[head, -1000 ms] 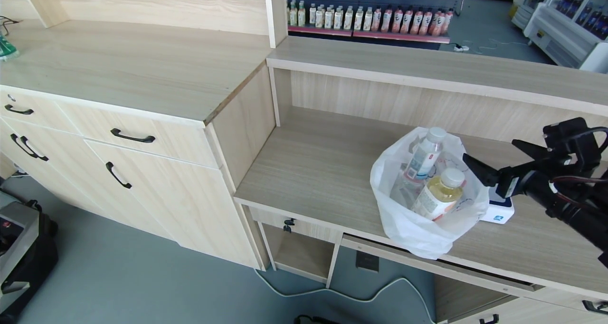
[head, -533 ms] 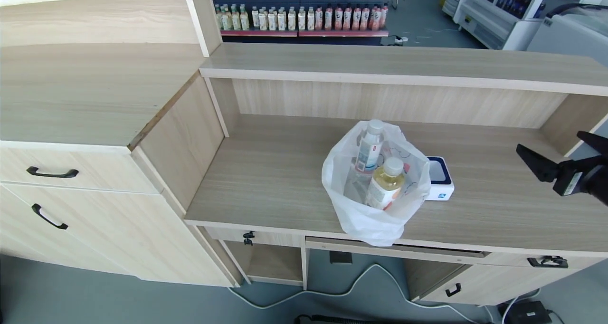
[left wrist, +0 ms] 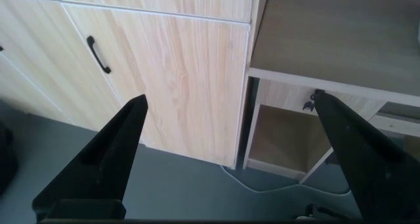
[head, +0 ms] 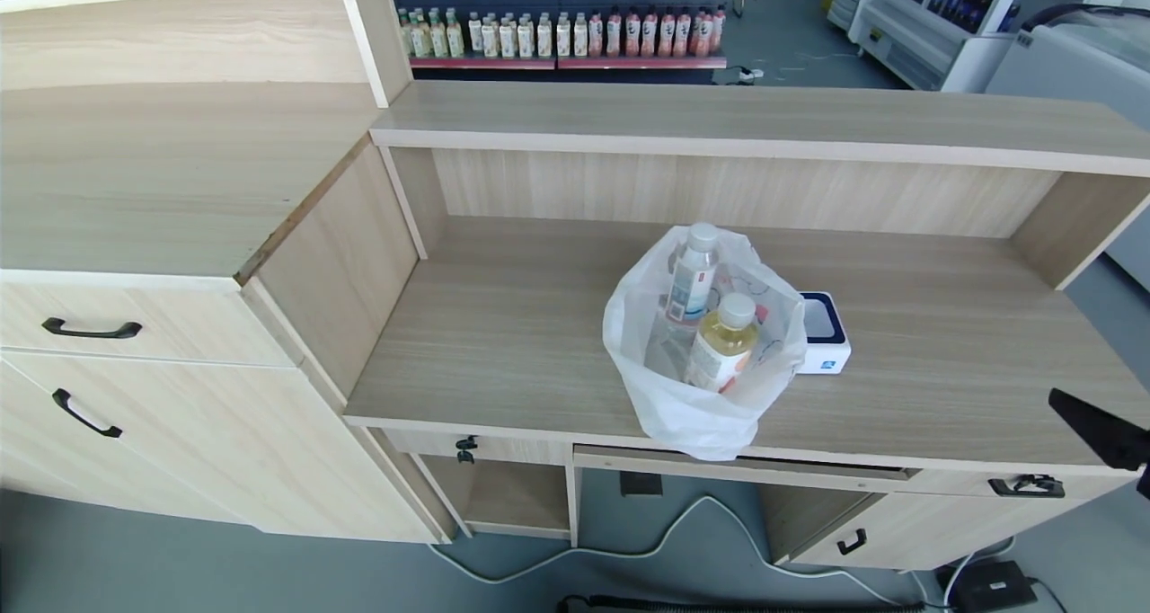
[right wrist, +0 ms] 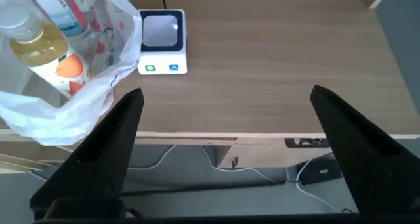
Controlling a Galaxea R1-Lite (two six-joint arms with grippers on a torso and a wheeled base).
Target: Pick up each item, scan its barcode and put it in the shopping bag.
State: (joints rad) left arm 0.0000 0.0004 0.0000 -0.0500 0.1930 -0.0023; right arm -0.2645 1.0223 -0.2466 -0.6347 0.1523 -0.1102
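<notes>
The packing step looks finished, by my judgement. The clear water bottle [head: 694, 276] and the bottle of yellow drink [head: 723, 348] both stand upright inside the white shopping bag [head: 683, 411], which sits on the surface [head: 539, 343]. The barcode scanner [head: 822, 334] lies just beside the bag, on its right.

If one more item comes, the next move calls for grasping it and turning its barcode to the scanner window. Then it must be lowered into the bag mouth without pushing the two bottles over.

The right tool [right wrist: 226, 96] hangs over the front edge of the surface, to the right of the scanner and well apart from the bag. Its fingers are spread wide and hold nothing. The left tool [left wrist: 230, 98] is raised, facing the cabinet door [left wrist: 184, 86], also wide open and empty.
</notes>
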